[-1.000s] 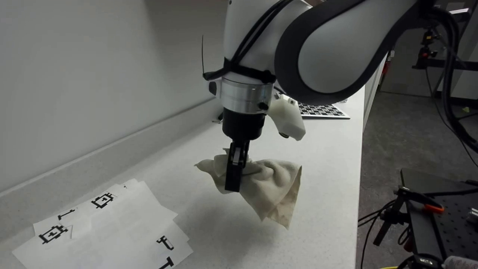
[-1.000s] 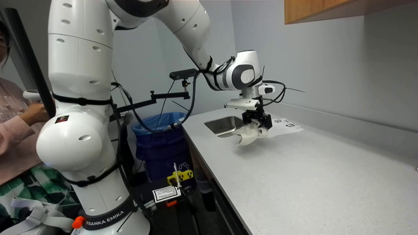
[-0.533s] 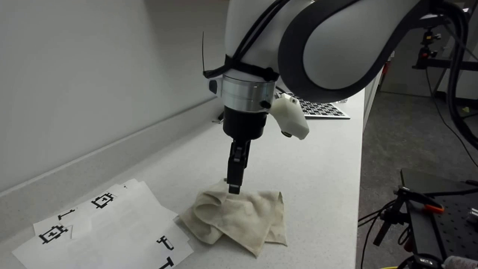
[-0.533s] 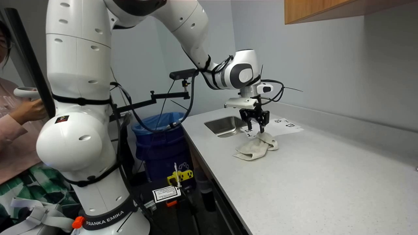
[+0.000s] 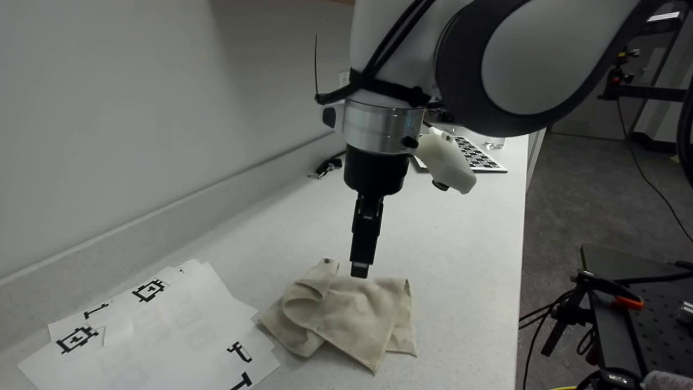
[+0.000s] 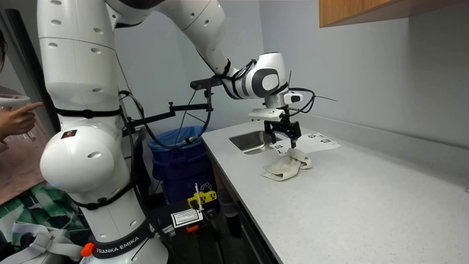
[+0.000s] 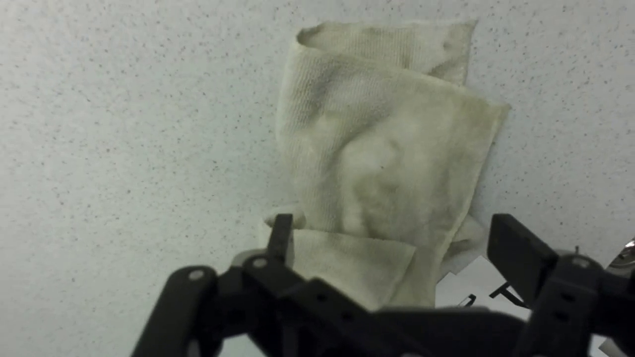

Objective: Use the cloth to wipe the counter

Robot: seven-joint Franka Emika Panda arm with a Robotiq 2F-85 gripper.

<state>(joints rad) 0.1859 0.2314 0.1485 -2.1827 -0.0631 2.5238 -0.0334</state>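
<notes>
Crumpled cloth (image 5: 354, 319) lies on the counter (image 5: 460, 233), btwn the edge along the wall (image 5: 108, 119) & the open edge, just beside papers (image 5: 173, 322) nr the wall edge. Blk gripper (image 7: 392, 218) hangs low over it w/ jaws wide apart; can't tell if a tip touches fabric.

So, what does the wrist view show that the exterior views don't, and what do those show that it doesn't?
Only the wrist view shows plainly: a yellowish stain on the beige cloth.

Only the exterior views show, between them: the white robot arm, a lined blue bin, a yellow power strip, a wooden cabinet and a checkered board.

Shared by all: the cloth lying on the speckled counter, the open gripper and the white printed sheets, though the wrist view catches only part of those.
</notes>
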